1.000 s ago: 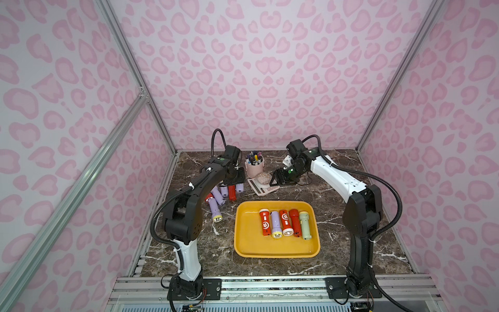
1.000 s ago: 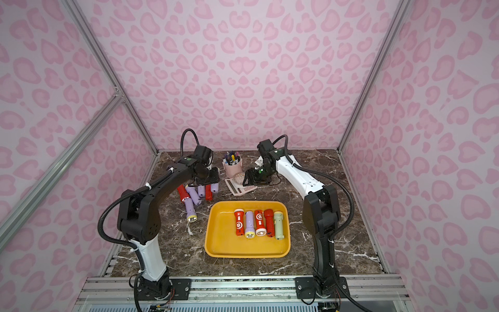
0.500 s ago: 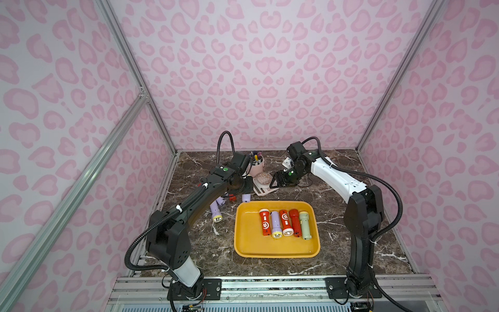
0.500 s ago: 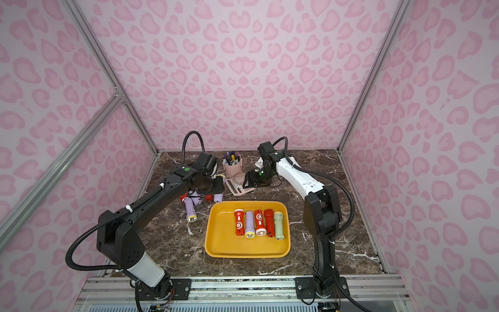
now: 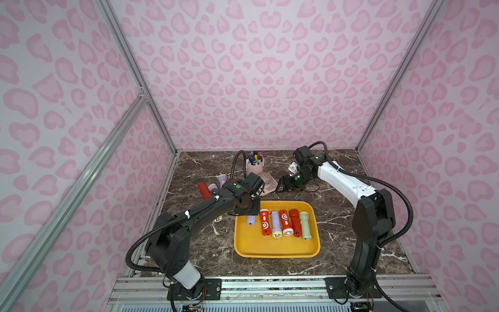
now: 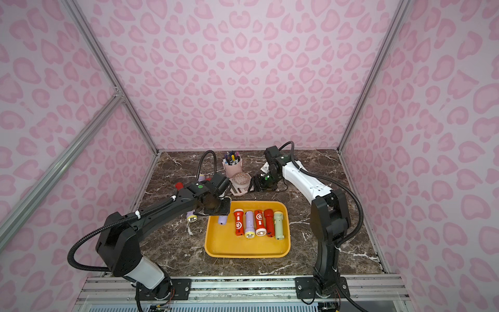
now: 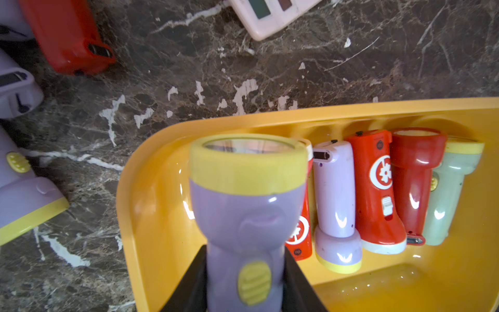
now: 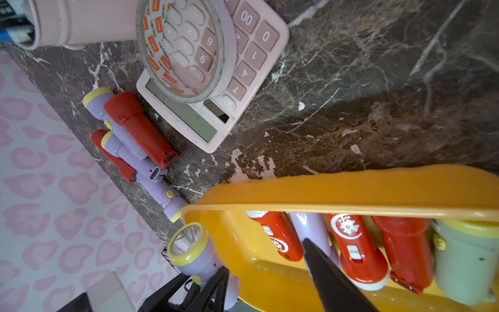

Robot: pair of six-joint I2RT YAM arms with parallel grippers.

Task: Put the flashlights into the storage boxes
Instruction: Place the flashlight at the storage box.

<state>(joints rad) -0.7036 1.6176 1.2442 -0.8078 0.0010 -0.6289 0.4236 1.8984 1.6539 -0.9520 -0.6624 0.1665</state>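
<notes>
Five stubby plastic flashlights in our shallow yellow-orange plastic tray, lilac flashlight pinched by left gripper, right gripper spread.

Dark white-veined marble table. We note yellow tray at centre front. Loose flashlights, red and lilac, clustered left of tray toward back. One more lilac flashlight near tray's left rim. Pink calculator behind tray, pink pen cup behind that. Small white item at back, too small for us to identify.
</notes>
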